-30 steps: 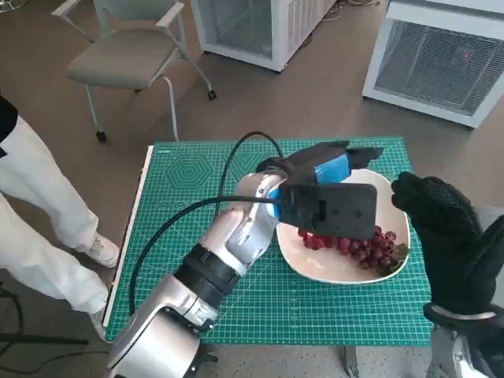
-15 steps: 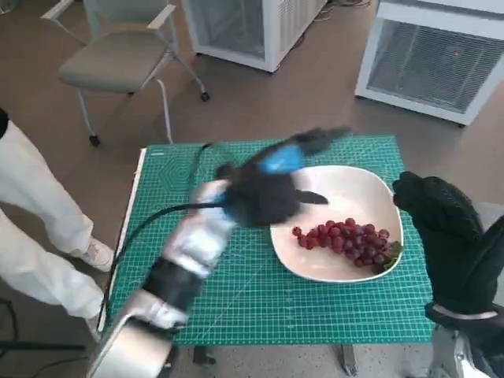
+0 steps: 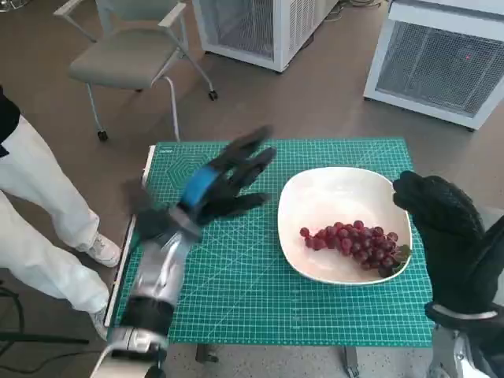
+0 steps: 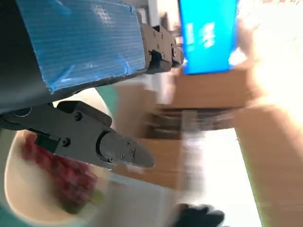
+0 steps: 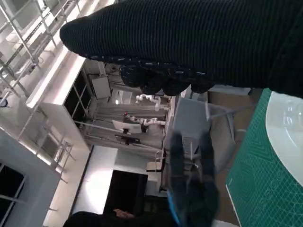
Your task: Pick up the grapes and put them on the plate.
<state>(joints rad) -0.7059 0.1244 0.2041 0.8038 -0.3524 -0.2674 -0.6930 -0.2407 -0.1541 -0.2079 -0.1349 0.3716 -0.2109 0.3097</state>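
One bunch of red grapes (image 3: 353,240) lies on my one white shallow plate (image 3: 331,189), right of centre in the frame.
My left robot hand (image 3: 224,183) hangs over the green gridded mat surface (image 3: 260,303) left of the plate, fingers spread, holding nothing. My right robot hand (image 3: 441,216), black-gloved, stands raised at the plate's right rim, fingers curled, empty.

The right hand (image 5: 199,42) lay as a dark knitted band across the top, its fingers hardly showing. Beyond it stood a bright white room with railings and shelving. A green cutting mat (image 5: 258,175) carried the rim of a white plate (image 5: 286,132) — and the left hand (image 5: 191,194) showed blurred, fingers spread
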